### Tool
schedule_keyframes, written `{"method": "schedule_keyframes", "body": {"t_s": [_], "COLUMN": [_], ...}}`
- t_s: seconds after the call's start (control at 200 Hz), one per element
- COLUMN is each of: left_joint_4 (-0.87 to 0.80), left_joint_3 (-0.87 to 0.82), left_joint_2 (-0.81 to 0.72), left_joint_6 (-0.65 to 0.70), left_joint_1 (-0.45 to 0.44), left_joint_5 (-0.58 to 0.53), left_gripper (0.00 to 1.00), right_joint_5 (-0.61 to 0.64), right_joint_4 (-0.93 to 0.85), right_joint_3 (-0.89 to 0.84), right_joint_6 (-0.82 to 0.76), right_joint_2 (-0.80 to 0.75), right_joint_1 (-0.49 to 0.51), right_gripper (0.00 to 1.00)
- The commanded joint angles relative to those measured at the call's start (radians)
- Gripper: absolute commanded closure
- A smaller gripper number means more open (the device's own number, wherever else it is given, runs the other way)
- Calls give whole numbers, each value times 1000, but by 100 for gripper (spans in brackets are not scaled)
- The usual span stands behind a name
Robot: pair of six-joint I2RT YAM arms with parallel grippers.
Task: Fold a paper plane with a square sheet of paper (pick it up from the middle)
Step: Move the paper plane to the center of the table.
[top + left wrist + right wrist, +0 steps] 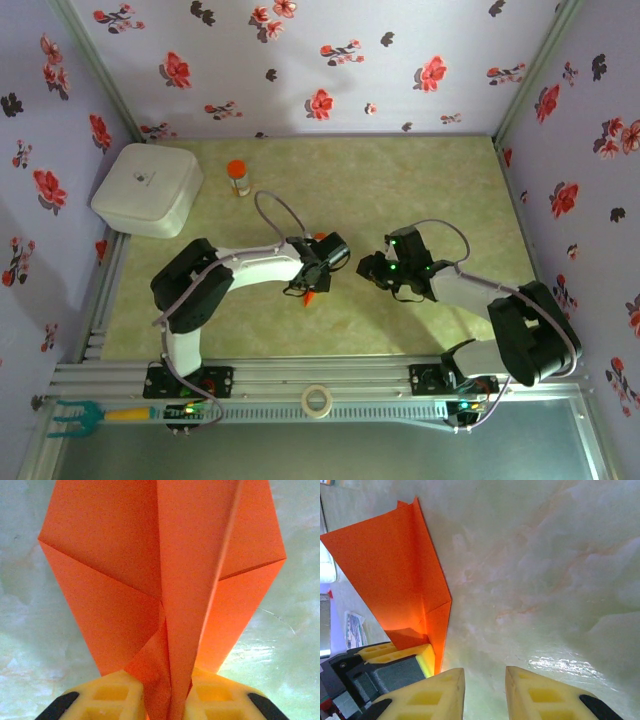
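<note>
The orange paper (150, 565) is folded into a pointed dart shape with a centre crease and side flaps. Its folded spine runs down between the yellow fingers of my left gripper (167, 692), which is opening around it. From above, the left gripper (318, 272) sits mid-table with an orange tip of the paper (311, 297) poking out below it. In the right wrist view the paper (395, 570) stands on edge at the left, over the pale green table. My right gripper (485, 685) is a little way to its right, open by a narrow gap with nothing in it; from above the right gripper (372, 268) faces the left one.
A small orange-capped bottle (238, 178) and a white box (148, 188) stand at the back left. A tape roll (317, 400) and a teal-and-yellow tool (80, 412) lie on the metal rail at the front. Floral walls close in three sides.
</note>
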Motion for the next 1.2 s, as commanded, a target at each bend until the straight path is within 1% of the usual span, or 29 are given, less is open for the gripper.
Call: {"method": "schedule_keyframes", "body": {"t_s": [0.0,0.295,0.47,0.535,0.765,0.905,1.055,1.195], "left_joint_4": [9,33,95,105,134,142,142,141], "left_joint_3": [-17,-21,-67,-82,-99,-99,-90,-81], "left_joint_2": [35,-43,-103,-109,-94,-87,-71,-51], "left_joint_6": [-43,-53,-72,-79,-69,-64,-57,-45], "left_joint_1": [5,13,29,37,50,51,51,51], "left_joint_5": [22,14,8,8,42,53,67,75], "left_gripper": [79,78,79,81,82,80,81,80], "right_joint_5": [-15,-16,-16,-15,-16,-16,-15,-15], "right_joint_4": [22,26,32,31,31,32,33,33], "right_joint_3": [-11,-11,-14,-14,-14,-16,-16,-16], "right_joint_6": [7,4,6,6,6,9,10,10], "right_joint_2": [9,11,10,12,12,12,12,13], "right_joint_1": [6,6,7,6,5,5,6,6], "right_gripper": [72,72,71,71,71,71,71,71]}}
